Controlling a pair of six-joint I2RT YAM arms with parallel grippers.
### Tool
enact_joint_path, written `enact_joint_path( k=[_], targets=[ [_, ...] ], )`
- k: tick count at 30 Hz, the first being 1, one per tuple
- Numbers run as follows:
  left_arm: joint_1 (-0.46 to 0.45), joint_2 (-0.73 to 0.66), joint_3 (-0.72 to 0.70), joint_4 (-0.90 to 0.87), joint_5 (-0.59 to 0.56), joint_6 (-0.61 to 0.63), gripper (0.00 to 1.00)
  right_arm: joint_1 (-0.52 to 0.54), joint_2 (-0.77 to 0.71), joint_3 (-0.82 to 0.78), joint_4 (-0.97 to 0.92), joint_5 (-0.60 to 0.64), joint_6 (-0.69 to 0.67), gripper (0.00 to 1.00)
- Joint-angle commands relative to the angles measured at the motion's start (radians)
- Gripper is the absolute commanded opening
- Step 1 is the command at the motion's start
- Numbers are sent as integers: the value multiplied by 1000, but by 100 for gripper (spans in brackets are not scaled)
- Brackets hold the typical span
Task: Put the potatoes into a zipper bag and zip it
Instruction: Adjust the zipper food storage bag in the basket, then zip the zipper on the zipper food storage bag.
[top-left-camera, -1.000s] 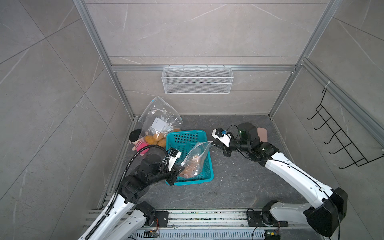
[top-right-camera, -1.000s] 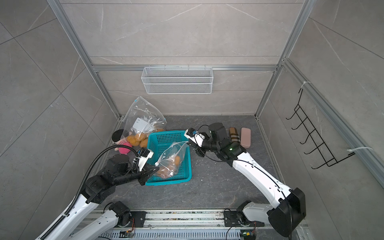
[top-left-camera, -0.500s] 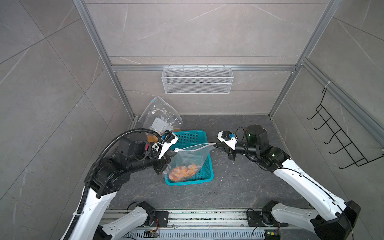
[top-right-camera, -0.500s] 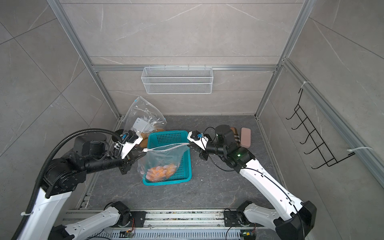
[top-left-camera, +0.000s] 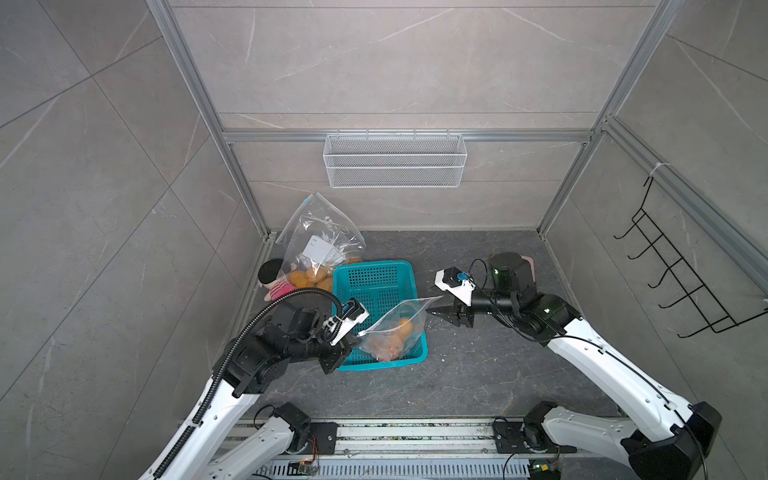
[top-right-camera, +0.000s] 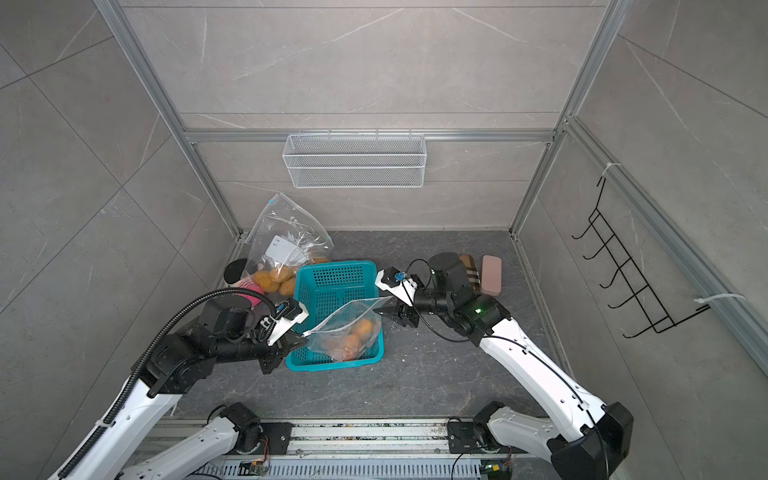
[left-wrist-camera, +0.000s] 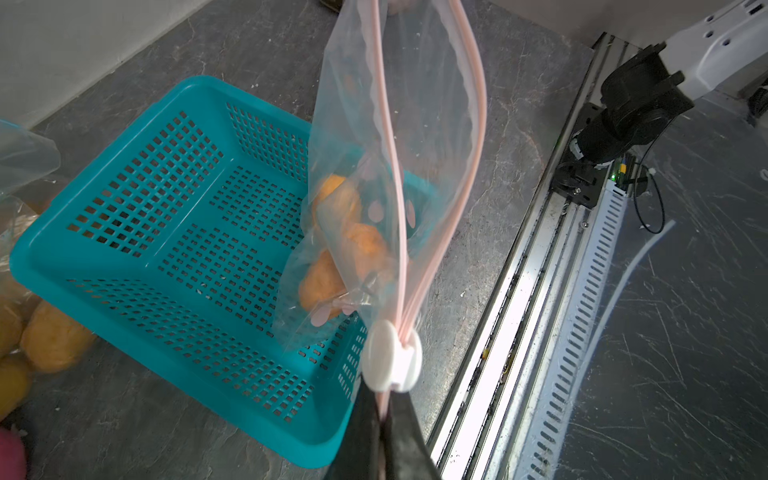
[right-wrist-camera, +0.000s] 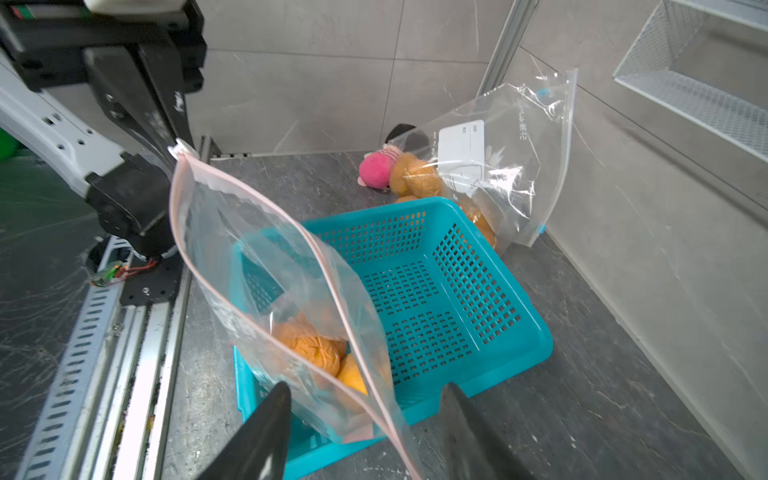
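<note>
Raised slightly since before, one of two bags (top-left-camera: 395, 328) sags into the single basket (top-left-camera: 374, 266), three potatoes (right-wrist-camera: 307, 349) inside, hanging beneath the left claw (left-wrist-camera: 384, 405) clamped on its zipper corner. Right claw (right-wrist-camera: 365, 390) has let go, fingers (right-wrist-camera: 266, 424) apart around the free edge.

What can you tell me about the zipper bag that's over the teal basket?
The zipper bag is clear plastic with a pink zip track and pink spots. Its white slider sits at one end, where the left gripper pinches the corner. The track's two sides gape apart, so it is unzipped. Orange-tan potatoes lie in its bottom, which sags into the teal basket. The right gripper, jaws open, straddles the far end without clamping it.
</note>
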Motion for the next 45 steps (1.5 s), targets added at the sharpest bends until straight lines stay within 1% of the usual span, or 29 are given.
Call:
enact_joint_path(
  k=[1, 5, 7, 9, 12, 14, 18, 21, 24, 27, 32, 37, 45],
  targets=[
    [3, -9, 23, 61, 57, 17, 0, 0, -54, 53, -12, -132, 22, 62],
    [3, 4, 61, 37, 76, 10, 0, 21, -78, 71, -9, -198, 29, 66],
    [3, 6, 74, 31, 91, 0, 0, 33, -84, 79, -11, -194, 16, 66],
    [3, 9, 85, 26, 102, -9, 0, 43, -82, 98, -22, -159, 6, 67],
    [2, 13, 86, 16, 97, -33, 0, 54, -65, 136, -27, -43, 24, 67],
    [3, 16, 77, 16, 88, -52, 0, 57, -46, 169, -31, -3, 34, 67],
    [3, 22, 61, 29, 65, -84, 0, 81, -18, 223, -42, -38, 37, 67],
    [3, 24, 58, 42, 63, -105, 0, 123, 5, 259, -56, -36, 33, 67],
    [2, 30, 71, 37, 50, -116, 0, 174, 48, 305, -80, 58, 49, 68],
    [3, 34, 94, -6, 30, -121, 0, 203, 112, 354, -75, 151, 105, 67],
    [2, 36, 113, -34, 34, -144, 0, 271, 167, 399, -96, 158, 77, 67],
    [2, 28, 128, -28, 58, -167, 0, 316, 180, 419, -113, 95, 44, 66],
    [3, 29, 159, -46, 101, -166, 0, 389, 195, 427, -174, 22, -54, 64]
  ],
)
